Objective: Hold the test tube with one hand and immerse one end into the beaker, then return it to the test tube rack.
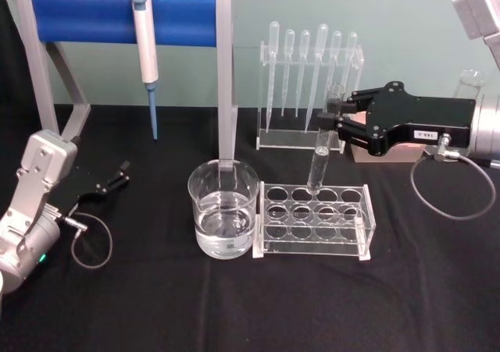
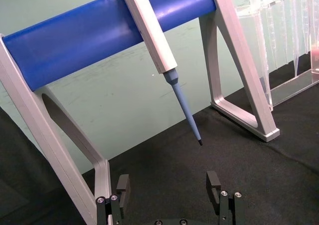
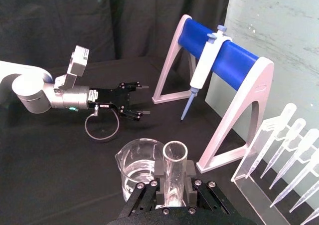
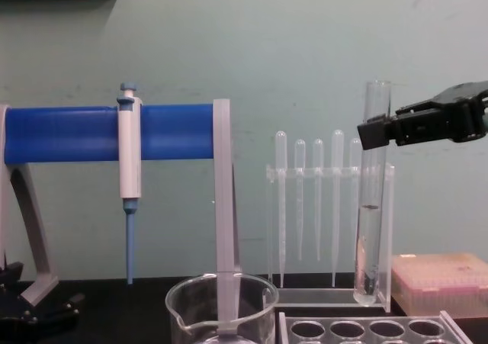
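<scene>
Clear glossy glass: test tube (image 1: 320, 165) and beaker (image 1: 223, 211). Clear smooth plastic — test tube rack (image 1: 315, 221). Surface (image 1: 156, 305) — matt black cloth. Right gripper (image 1: 338, 112) matt black; its wrist (image 1: 488, 126) smooth silver metal.

I am gripping the test tube (image 1: 321, 161) near its mouth with my right pincer (image 1: 337, 115), fingers pressing on the glass. The tube is hanging nearly upright below the pincer, its rounded end over a back-row hole of the clear rack (image 1: 314, 231). The beaker (image 1: 223, 208) is standing just beside that rack, beyond my fingertips. My left pincer (image 1: 116, 177) is resting well past it, fingers spread.
</scene>
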